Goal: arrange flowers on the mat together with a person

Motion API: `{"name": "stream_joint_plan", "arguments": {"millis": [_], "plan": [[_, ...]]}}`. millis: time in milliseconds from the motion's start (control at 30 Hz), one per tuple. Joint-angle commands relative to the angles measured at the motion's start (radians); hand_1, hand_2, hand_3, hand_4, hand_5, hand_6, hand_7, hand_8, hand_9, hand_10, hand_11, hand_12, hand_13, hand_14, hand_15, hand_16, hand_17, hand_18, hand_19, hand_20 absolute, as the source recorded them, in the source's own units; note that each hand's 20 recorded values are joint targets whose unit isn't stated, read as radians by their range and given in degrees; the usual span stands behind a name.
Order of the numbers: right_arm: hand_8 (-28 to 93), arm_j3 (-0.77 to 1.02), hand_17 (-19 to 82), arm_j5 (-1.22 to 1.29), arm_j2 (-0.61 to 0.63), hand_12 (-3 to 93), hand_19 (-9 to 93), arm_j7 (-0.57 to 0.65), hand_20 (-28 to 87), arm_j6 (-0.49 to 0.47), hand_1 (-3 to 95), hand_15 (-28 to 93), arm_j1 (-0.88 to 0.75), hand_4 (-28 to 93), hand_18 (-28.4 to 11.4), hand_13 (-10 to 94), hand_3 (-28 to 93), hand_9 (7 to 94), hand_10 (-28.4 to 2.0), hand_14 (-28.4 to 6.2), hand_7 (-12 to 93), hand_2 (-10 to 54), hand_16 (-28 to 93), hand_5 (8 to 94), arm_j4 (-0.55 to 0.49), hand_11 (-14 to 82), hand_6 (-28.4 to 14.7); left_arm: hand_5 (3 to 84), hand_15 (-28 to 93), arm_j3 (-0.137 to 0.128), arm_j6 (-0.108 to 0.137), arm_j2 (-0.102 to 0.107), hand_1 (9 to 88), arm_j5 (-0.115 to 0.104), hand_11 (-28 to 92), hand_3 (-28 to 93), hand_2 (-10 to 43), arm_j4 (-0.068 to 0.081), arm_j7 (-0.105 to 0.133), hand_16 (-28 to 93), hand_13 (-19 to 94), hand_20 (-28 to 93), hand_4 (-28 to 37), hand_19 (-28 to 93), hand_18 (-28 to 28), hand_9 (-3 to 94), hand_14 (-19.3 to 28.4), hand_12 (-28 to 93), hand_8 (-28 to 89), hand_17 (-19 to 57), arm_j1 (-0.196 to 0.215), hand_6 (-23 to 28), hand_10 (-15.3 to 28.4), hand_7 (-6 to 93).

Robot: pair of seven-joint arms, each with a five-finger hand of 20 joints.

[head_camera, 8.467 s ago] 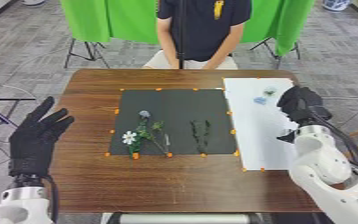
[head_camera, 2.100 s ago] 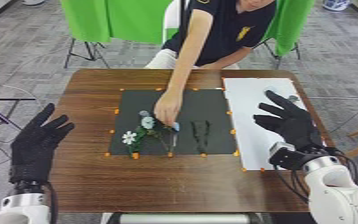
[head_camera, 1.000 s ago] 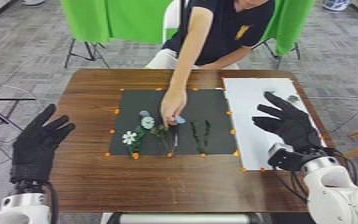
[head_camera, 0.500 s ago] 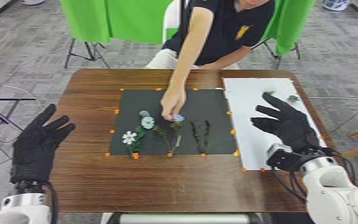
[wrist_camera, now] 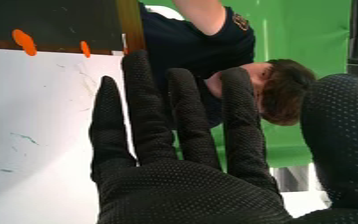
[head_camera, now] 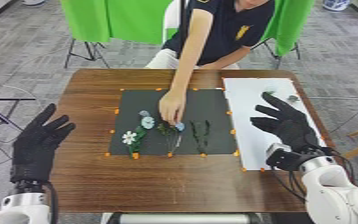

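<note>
Where person's hand (head_camera: 172,108) overlaps, blue flower (head_camera: 180,126), partly hidden

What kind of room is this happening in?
Probably a demonstration or test room: a green cloth backdrop hangs behind the brown wooden table, which stands on grey carpet-like flooring.

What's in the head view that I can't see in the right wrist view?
Head view: the left hand, the white flower, the blue flower at the person's hand, and the leafy stems.

Right wrist view: the fine dots on the right hand, up close.

Both: the right hand, black mat, white sheet, person's arm and green curtain.
</note>
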Motion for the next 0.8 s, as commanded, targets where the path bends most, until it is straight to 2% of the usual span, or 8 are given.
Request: {"name": "stream_joint_plan", "arguments": {"millis": [33, 233, 433, 467, 567, 633, 667, 800], "plan": [[-12, -0.005, 6, -0.006, -0.003, 13.8, 51, -0.004, 18, 0.004, 19.4, 30, -0.005, -28, -21.7, 40, 79, 43.8, -13.6, -17.4, 15, 6.0, 14, 41.3, -0.002, 6.7, 4.8, 38.7, 51, 0.002, 0.011, -0.003, 22.5, -0.002, 24, 77, 6.1, -0.002, -0.002, -8, 30, 21, -28.3, 51, 24.9, 39.7, 27.7, 11, -9, -7.5, 0.006, 6.1, 19.0, 12.1], [-13, -0.008, 6, -0.011, -0.002, 13.8, 51, -0.002, 18, 0.007, 19.4, 30, 0.001, -28, -21.7, 40, 79, 43.8, -13.6, -17.4, 15, 6.1, 14, 41.3, -0.003, 6.7, 4.7, 38.8, 52, 0.000, 0.008, -0.008, 22.7, 0.002, 24, 76, 6.2, -0.001, -0.009, -8, 30, 21, -28.3, 51, 24.9, 39.8, 27.7, 11, -9, -7.6, 0.003, 6.1, 19.0, 12.1], [-12, -0.006, 6, -0.019, 0.003, 13.8, 52, -0.002, 18, -0.002, 19.4, 31, 0.011, -28, -21.7, 40, 79, 43.8, -13.6, -17.4, 15, 6.0, 14, 41.4, -0.005, 6.8, 4.7, 38.8, 52, 0.002, 0.012, -0.003, 22.7, -0.005, 24, 76, 6.3, -0.002, 0.002, -8, 30, 21, -28.3, 51, 24.9, 39.7, 27.7, 11, -9, -7.5, 0.008, 6.2, 19.0, 12.2], [-12, -0.002, 6, -0.026, 0.006, 13.8, 52, -0.007, 18, -0.003, 19.4, 31, 0.013, -28, -21.8, 40, 79, 43.8, -13.6, -17.4, 15, 6.1, 14, 41.4, -0.006, 6.8, 4.7, 38.8, 51, 0.003, 0.009, -0.005, 22.7, -0.001, 24, 76, 6.3, 0.000, -0.004, -8, 30, 21, -28.3, 51, 24.9, 39.8, 27.7, 11, -9, -7.5, 0.003, 6.2, 19.0, 12.1], [-12, 0.013, 7, -0.051, 0.017, 13.9, 53, -0.013, 18, -0.005, 19.6, 32, 0.030, -28, -21.9, 41, 79, 43.9, -13.6, -17.4, 15, 6.0, 14, 41.4, -0.004, 7.0, 4.7, 38.7, 51, 0.005, 0.010, 0.001, 22.7, -0.005, 24, 76, 6.3, 0.000, 0.006, -8, 30, 21, -28.3, 51, 24.9, 39.8, 27.6, 11, -9, -7.5, 0.002, 6.2, 19.0, 12.1], [-12, 0.028, 7, -0.077, 0.036, 14.0, 53, -0.011, 19, -0.013, 20.1, 32, 0.048, -28, -22.2, 41, 79, 43.9, -13.7, -17.4, 15, 5.3, 14, 41.4, 0.003, 7.1, 4.7, 38.7, 51, 0.008, 0.013, 0.008, 22.7, -0.010, 24, 76, 6.2, -0.001, 0.015, -8, 30, 21, -28.3, 51, 24.9, 39.8, 27.7, 11, -9, -7.5, 0.004, 6.2, 18.9, 12.1], [-12, 0.034, 7, -0.095, 0.048, 14.0, 54, -0.006, 19, -0.009, 20.2, 33, 0.057, -28, -22.3, 41, 79, 43.9, -13.6, -17.3, 15, 5.2, 14, 41.4, 0.007, 7.1, 4.7, 38.7, 51, 0.006, 0.009, 0.005, 22.7, -0.006, 24, 76, 6.2, -0.001, 0.010, -8, 30, 21, -28.3, 51, 24.9, 39.8, 27.6, 11, -9, -7.5, 0.004, 6.2, 18.9, 12.1], [-12, 0.059, 9, -0.167, 0.118, 14.2, 56, 0.021, 20, 0.036, 21.5, 34, 0.094, -28, -23.2, 42, 79, 44.1, -13.6, -16.9, 15, 4.2, 14, 41.9, 0.029, 7.3, 4.4, 38.6, 52, 0.011, 0.011, 0.009, 22.4, -0.006, 24, 77, 6.2, -0.004, 0.014, -8, 30, 21, -28.3, 51, 25.0, 39.6, 27.9, 11, -9, -7.8, 0.005, 6.2, 19.0, 12.2]]}}
